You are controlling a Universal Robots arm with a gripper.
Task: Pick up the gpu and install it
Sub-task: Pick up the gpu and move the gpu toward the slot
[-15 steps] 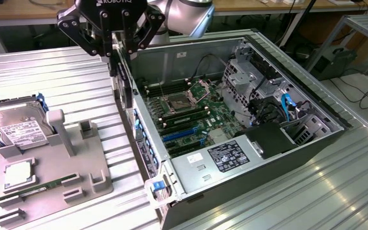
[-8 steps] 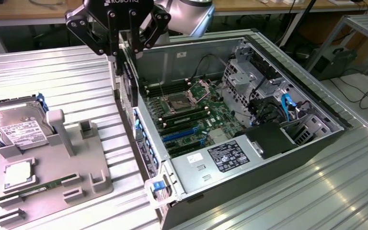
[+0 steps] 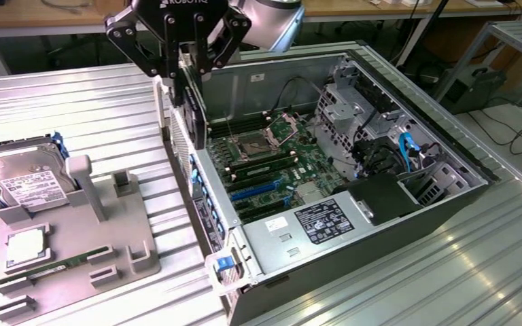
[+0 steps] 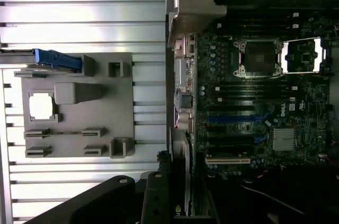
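In the exterior view the gpu (image 3: pixel 191 102), a long, thin dark card, hangs on edge above the rear wall of the open computer case (image 3: pixel 334 183). My gripper (image 3: pixel 185 68) is shut on the card's upper part, one black finger on each side. In the wrist view the gpu (image 4: pixel 185 181) appears edge-on beside my gripper (image 4: pixel 168 203), over the case's rear edge. The motherboard (image 3: pixel 270 159) lies flat inside the case, and its blue expansion slots (image 3: pixel 256 190) sit below and to the exterior view's right of the card.
A grey parts tray (image 3: pixel 107 238) lies on the ribbed metal table (image 3: pixel 89 102) at the exterior view's left. It holds a hard drive (image 3: pixel 25 180), a square processor (image 3: pixel 25 244) and a green RAM stick (image 3: pixel 48 272). The case also holds a drive cage (image 3: pixel 352 109), cables and a power supply (image 3: pixel 325 221).
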